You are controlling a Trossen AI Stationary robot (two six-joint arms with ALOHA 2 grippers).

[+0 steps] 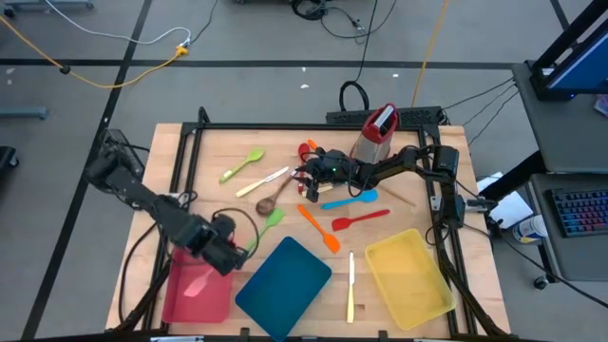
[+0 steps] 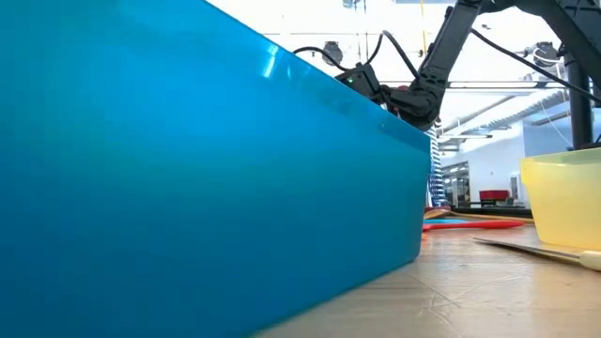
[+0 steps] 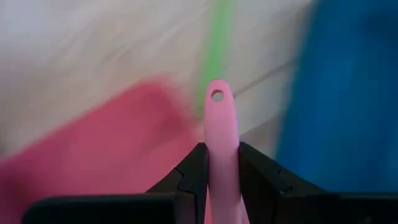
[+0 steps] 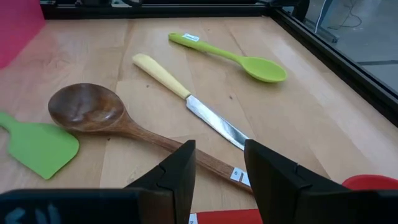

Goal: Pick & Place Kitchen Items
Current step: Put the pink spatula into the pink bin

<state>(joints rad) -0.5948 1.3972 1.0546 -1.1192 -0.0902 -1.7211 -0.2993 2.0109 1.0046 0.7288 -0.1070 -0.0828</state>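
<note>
My left gripper (image 1: 223, 252) hovers at the near left, by the red tray's (image 1: 195, 290) far corner, and is shut on a pink spatula (image 3: 219, 124). My right gripper (image 4: 219, 168) stands open and low at the table's middle (image 1: 309, 180). Its fingers straddle the handle end of a brown wooden spoon (image 4: 87, 109) lying flat, without touching it. Around the spoon lie a cream knife (image 4: 186, 102), a green spoon (image 4: 239, 59) and a green spatula (image 4: 37, 146). Blue (image 1: 350, 199), red (image 1: 359, 219) and orange (image 1: 320, 228) spatulas lie to the right. My left gripper pinches the pink spatula's handle (image 3: 221, 165) between its two fingers, which point down and lie across it. The handle's end with the hole (image 3: 217, 95) sticks out past the fingers. The spatula is lifted clear; its blade end is over the red tray.
A blue tray (image 1: 283, 275) lies near the middle and fills most of the low view (image 2: 188, 169). A yellow tray (image 1: 408, 275) sits near right, with a second cream knife (image 1: 351, 285) between them. A red-topped grater (image 1: 375, 133) stands at the far side.
</note>
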